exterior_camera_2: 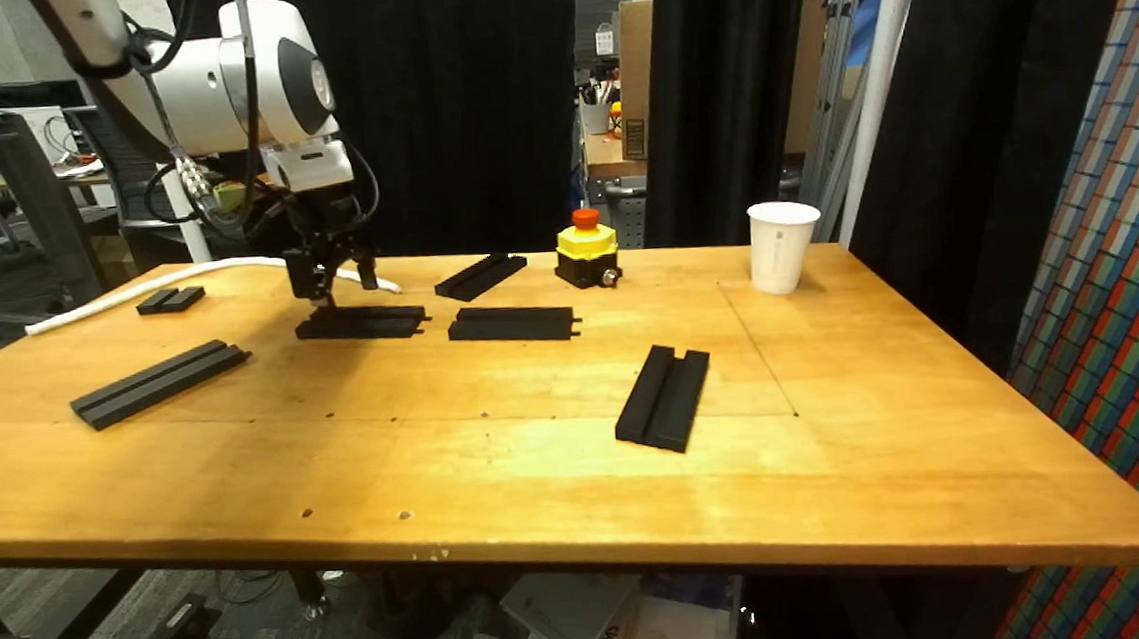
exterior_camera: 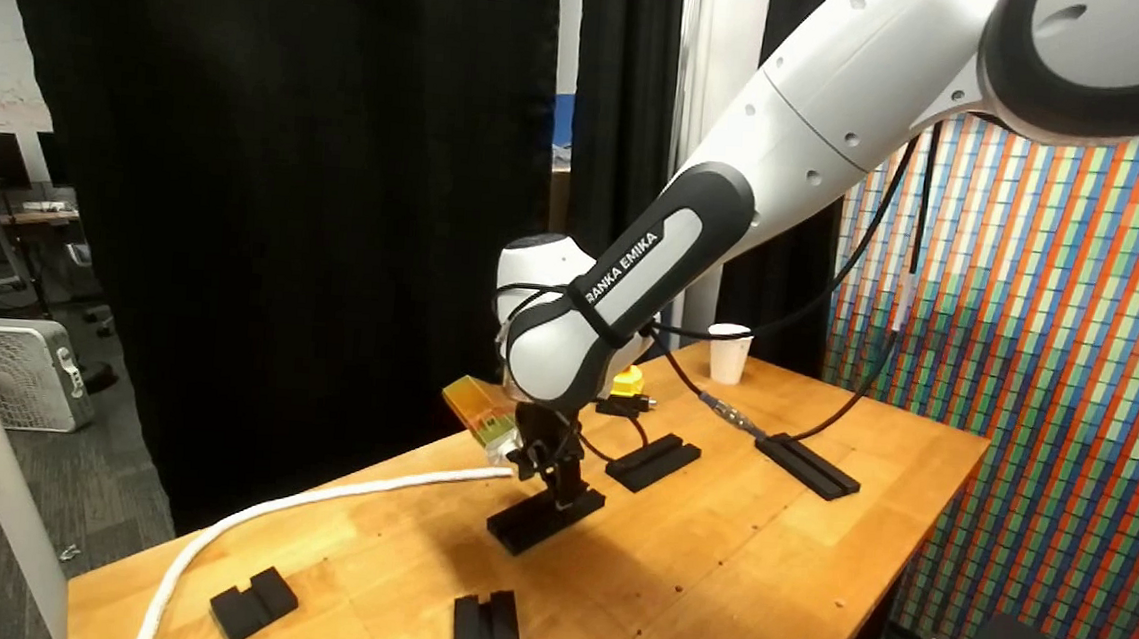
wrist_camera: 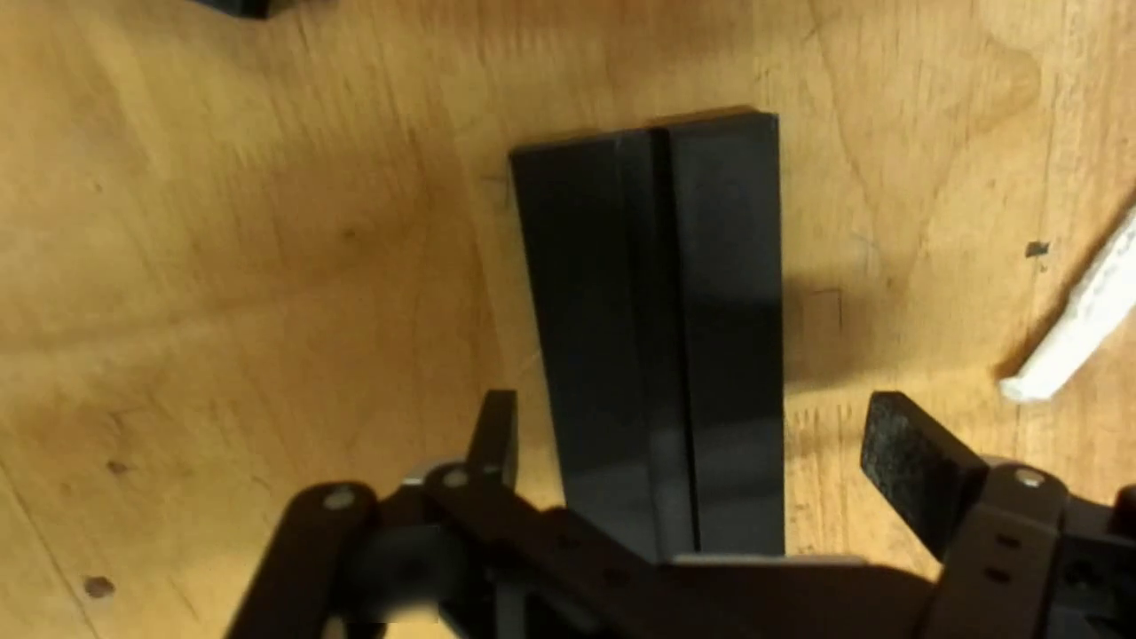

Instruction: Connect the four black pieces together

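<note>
The black piece (wrist_camera: 729, 337) in the middle of your wrist view lies flat on the bench (exterior_camera_2: 501, 485); its long axis and lengthwise groove run nearly top to bottom, upper end leaning slightly left. In an exterior view you see it left of centre, lying roughly left to right, two small prongs at its right end. Your end effector (wrist_camera: 690, 413) stands wide to either side of it, a strip of bench showing along each long edge. Just right of it there, a second piece (exterior_camera_2: 510, 326) lies nearly in line, prongs also rightward. A third piece (exterior_camera_2: 161, 384) at left, a fourth piece (exterior_camera_2: 680, 400) right of centre and, farther back, a fifth piece (exterior_camera_2: 481, 280) all slant from lower left to upper right, the fourth most steeply. At upper right a white paper cup (exterior_camera_2: 783, 254) stands upright; you cannot see its inside bottom. In the upper-centre background, a pale cup (exterior_camera_2: 596, 118) holds thin upright things (exterior_camera_2: 599, 91).
</note>
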Controlling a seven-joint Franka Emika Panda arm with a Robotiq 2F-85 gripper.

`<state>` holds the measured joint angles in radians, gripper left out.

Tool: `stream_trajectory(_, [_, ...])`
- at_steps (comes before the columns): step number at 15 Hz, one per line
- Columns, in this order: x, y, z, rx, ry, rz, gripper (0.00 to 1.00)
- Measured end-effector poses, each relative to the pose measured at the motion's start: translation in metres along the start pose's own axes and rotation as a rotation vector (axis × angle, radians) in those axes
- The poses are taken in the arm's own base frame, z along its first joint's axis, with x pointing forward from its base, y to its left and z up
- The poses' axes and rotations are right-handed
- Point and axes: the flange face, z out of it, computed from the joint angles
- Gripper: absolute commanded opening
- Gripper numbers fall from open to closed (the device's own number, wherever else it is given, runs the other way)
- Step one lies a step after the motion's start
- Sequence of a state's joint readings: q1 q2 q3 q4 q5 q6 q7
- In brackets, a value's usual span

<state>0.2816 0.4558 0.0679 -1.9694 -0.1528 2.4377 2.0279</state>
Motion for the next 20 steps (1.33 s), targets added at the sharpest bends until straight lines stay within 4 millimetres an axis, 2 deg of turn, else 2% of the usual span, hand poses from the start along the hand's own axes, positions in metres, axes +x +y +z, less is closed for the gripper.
stream_trajectory(3, [0.000,-0.001,-0.001,0.007,-0.010,-0.116,1.00])
stream_trajectory(7, [-0.016,0.003,0.000,0.013,-0.034,-0.212,1.00])
stream_trajectory(14, [-0.048,0.011,0.016,-0.013,-0.064,-0.247,1.00])
stream_trajectory(20, [-0.057,0.009,0.021,-0.016,-0.071,-0.250,1.00])
